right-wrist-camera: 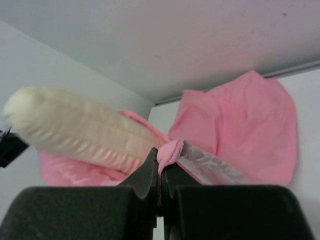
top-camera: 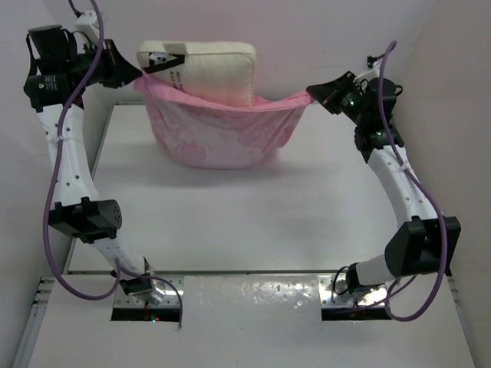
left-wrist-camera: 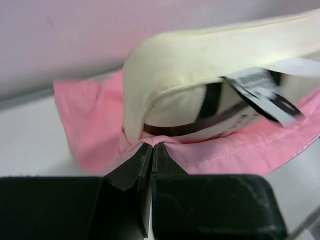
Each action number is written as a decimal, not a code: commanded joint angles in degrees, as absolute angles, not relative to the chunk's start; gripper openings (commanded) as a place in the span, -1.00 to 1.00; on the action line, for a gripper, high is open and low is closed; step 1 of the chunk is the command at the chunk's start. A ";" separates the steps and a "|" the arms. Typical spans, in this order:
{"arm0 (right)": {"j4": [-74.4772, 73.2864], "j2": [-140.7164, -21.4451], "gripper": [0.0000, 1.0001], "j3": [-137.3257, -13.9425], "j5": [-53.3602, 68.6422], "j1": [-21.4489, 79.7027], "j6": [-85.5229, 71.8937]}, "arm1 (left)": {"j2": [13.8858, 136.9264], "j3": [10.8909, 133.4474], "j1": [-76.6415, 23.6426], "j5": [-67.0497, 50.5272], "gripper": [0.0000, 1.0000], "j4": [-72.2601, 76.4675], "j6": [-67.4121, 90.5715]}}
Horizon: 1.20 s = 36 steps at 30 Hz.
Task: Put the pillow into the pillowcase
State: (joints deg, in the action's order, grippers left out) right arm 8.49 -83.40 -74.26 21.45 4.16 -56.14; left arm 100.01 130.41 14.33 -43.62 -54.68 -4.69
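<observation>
Top view looks down — close wrist views seemingly share the pillow (left-wrist-camera: 190, 60).

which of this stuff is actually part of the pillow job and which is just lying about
Part of the job:
pillow, lower part inside the case
pillowcase, held up by two corners
left gripper, shut on the pillowcase hem
right gripper, shut on the other corner

Not part of it:
table
back wall
</observation>
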 commanded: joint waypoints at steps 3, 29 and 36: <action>8.00 -78.76 -1.00 -85.92 19.52 4.74 -51.33 | 101.07 141.75 12.57 -43.59 -1.00 -41.79 4.98; 6.85 -81.91 -1.00 -112.15 13.18 12.47 -43.15 | 98.17 145.37 41.03 -36.75 -1.00 9.14 50.36; 2.82 -93.34 -1.00 -121.18 13.71 29.27 -36.57 | 97.91 146.42 53.87 -27.00 -1.00 6.06 50.37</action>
State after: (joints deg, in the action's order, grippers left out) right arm 3.53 -90.02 -115.68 15.70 25.28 -41.39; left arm 97.65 145.58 48.10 -42.83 6.76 51.48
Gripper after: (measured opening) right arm 0.002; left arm 0.006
